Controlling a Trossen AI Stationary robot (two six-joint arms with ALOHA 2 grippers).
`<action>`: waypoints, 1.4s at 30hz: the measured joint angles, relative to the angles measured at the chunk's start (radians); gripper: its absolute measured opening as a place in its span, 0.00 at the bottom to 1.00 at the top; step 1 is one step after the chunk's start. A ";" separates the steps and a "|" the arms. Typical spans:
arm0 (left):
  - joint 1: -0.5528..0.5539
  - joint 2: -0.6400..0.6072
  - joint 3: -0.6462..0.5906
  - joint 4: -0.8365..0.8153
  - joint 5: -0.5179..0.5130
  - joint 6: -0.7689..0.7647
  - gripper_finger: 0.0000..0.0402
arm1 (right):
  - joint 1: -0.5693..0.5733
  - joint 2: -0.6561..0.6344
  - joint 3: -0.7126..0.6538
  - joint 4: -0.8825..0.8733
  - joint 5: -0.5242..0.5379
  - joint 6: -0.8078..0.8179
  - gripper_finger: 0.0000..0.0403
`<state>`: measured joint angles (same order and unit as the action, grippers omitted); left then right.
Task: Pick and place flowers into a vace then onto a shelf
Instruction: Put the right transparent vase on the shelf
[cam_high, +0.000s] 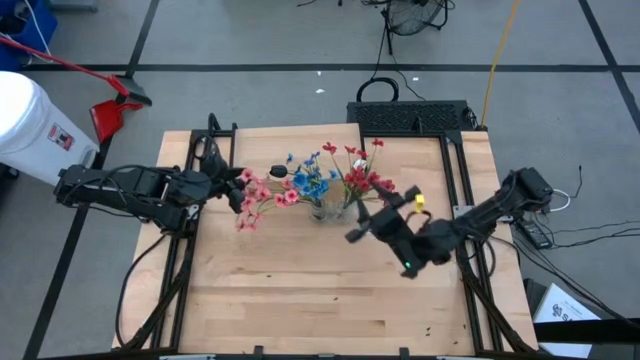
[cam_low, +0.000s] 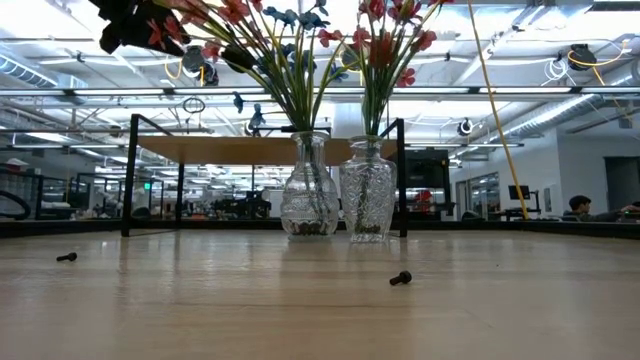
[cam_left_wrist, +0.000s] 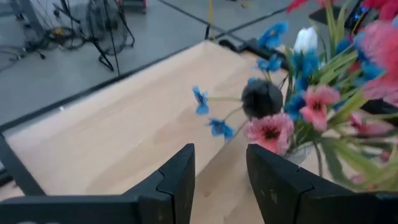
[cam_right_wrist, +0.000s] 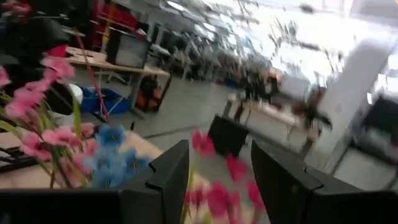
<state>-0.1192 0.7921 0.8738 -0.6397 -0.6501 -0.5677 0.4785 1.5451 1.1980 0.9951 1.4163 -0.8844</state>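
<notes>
Two clear glass vases (cam_low: 308, 195) (cam_low: 367, 192) stand side by side on the table, in front of the shelf (cam_low: 250, 150). In the low view the left vase holds the pink-red bunch (cam_high: 262, 194) and the blue bunch (cam_high: 310, 181); the right vase holds the red bunch (cam_high: 360, 172). My left gripper (cam_high: 238, 190) is open, high above the table beside the pink blossoms (cam_left_wrist: 270, 132), with nothing between its fingers. My right gripper (cam_high: 363, 228) is open next to the vases; blurred red blossoms (cam_right_wrist: 214, 199) show in its finger gap, and I cannot tell whether they touch.
Two small black screws (cam_low: 67, 257) (cam_low: 400, 278) lie on the tabletop near the camera. A round dark object (cam_high: 278, 171) sits among the blossoms. A black stand (cam_high: 410, 117) is at the table's far edge. The near half of the table (cam_high: 320, 300) is bare wood.
</notes>
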 joint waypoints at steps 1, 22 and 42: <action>0.000 0.000 0.000 -0.017 0.004 -0.017 0.37 | 0.018 -0.003 -0.013 0.007 0.040 0.029 0.41; -0.024 0.000 0.000 -0.255 0.066 -0.211 0.37 | 0.151 -0.003 -0.516 -0.005 0.117 0.772 0.41; -0.051 0.000 -0.148 -0.217 0.037 -0.492 0.37 | -0.115 -0.002 -0.593 -0.392 -0.474 1.163 0.41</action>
<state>-0.1707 0.7921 0.7254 -0.8562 -0.6134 -1.0598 0.3636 1.5433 0.6048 0.6029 0.9420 0.2784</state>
